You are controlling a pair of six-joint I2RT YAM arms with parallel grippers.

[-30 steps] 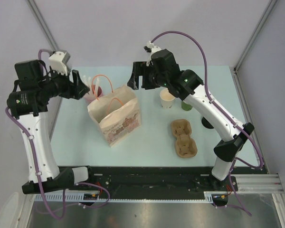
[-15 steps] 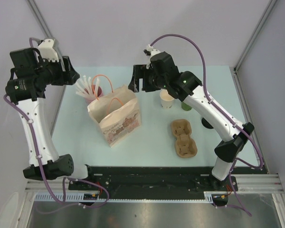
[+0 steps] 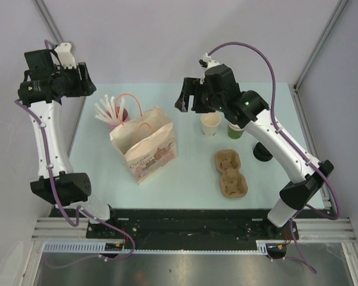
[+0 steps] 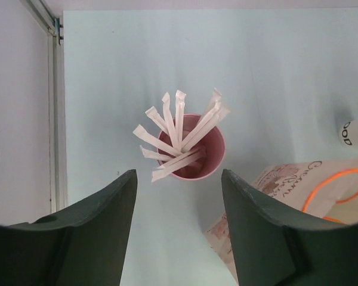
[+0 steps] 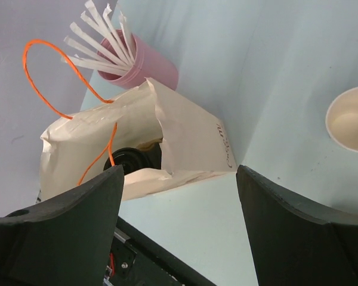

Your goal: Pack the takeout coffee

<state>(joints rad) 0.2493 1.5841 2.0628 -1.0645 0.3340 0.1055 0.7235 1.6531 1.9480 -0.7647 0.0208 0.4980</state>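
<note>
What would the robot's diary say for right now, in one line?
left tool: open, empty, over pink straw cup | right tool: open, empty, by paper bag | black lid: showing inside bag | pulp tray: empty

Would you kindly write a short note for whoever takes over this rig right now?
Left claw: open, empty, above the pink cup of straws.
Right claw: open, empty, raised to the right of the paper bag.
Things: a black lid shows inside the bag, apparently one coffee. Another black-lidded cup stands on the table, right of the brown tray.
Done: seemingly one coffee bagged.
Left: bag the second lidded cup.
</note>
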